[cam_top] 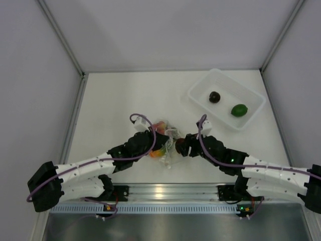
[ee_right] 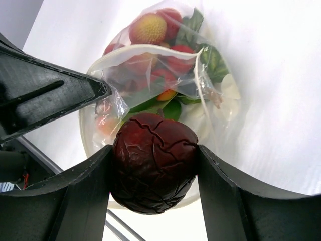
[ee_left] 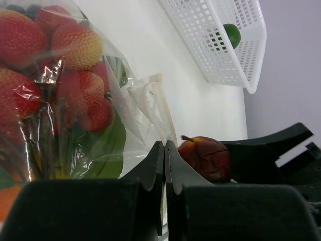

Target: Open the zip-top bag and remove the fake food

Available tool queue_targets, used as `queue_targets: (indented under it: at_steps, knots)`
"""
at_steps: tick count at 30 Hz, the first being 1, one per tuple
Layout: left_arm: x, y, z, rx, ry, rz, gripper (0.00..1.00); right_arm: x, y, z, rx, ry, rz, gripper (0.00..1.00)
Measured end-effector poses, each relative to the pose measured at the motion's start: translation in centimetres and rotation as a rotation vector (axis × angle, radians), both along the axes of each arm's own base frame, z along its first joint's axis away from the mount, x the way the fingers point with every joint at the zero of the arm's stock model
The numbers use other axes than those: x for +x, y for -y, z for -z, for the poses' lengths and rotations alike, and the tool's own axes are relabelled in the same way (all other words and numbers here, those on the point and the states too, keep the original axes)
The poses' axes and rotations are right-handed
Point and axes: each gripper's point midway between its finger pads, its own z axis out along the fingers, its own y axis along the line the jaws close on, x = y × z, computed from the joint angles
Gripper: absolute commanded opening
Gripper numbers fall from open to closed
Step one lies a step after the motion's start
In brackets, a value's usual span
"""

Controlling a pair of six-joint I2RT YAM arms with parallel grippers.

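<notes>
Currently, the right gripper (cam_top: 181, 145) clamps a dark maroon piece (ee_right: 153, 168) at the open mouth of the bag (ee_left: 75, 100), mid-table. The left gripper (ee_left: 164, 160), closed, pinches the bag's edge. The tub (cam_top: 225, 88) lies beyond, nearer the right arm.

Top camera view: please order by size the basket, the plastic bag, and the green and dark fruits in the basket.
basket, largest
plastic bag, next
green fruit, third
dark fruit, smallest

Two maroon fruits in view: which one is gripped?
The maroon fruit at the bag mouth, clamped by the right gripper; the other maroon fruit lies free in the tub.
</notes>
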Motion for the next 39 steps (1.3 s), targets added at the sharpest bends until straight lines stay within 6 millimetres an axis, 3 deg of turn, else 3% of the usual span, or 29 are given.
queue_targets:
  at_steps: [4, 7, 11, 15, 18, 23, 27, 29, 33, 36, 39]
  knots:
    - [0.4, -0.6, 0.5, 0.015, 0.005, -0.034, 0.0, 0.4, 2.4, -2.9, -0.017, 0.072, 0.06, 0.37]
    - [0.6, -0.9, 0.8, 0.025, 0.007, -0.052, 0.0, 1.9, 4.6, -6.4, -0.03, 0.141, 0.13, 0.37]
    - [0.8, -1.2, 0.9, 0.031, 0.012, -0.069, 0.0, 7.4, 9.9, -11.1, -0.068, 0.197, 0.325, 0.37]
    - [1.0, -1.5, 1.6, 0.063, -0.009, -0.077, 0.0, 14.2, 17.2, -12.6, -0.15, 0.155, 0.552, 0.38]
    - [1.7, -1.8, 2.4, 0.086, -0.035, -0.087, 0.0, 18.3, 21.3, -9.8, -0.24, 0.043, 0.66, 0.39]
    - [2.0, -2.3, 2.8, 0.098, -0.057, -0.078, 0.0, 22.3, 23.7, -2.9, -0.372, -0.169, 0.682, 0.45]
    - [1.8, -1.8, 2.3, 0.103, -0.055, -0.034, 0.0, 23.6, 24.7, 1.9, -0.43, -0.297, 0.664, 0.68]
    - [1.6, -1.3, 1.8, 0.098, -0.048, -0.003, 0.0, 23.6, 25.0, 3.1, -0.454, -0.337, 0.656, 0.83]
    - [1.2, -0.2, 0.3, 0.08, -0.027, 0.06, 0.0, 23.7, 25.0, 3.2, -0.468, -0.344, 0.642, 0.97]
    - [1.1, 0.3, -0.6, 0.069, -0.011, 0.087, 0.0, 23.6, 24.9, 2.2, -0.459, -0.322, 0.641, 0.96]
    - [1.0, 0.6, -1.4, 0.061, 0.002, 0.108, 0.0, 23.1, 24.1, 0.0, -0.421, -0.262, 0.627, 0.9]
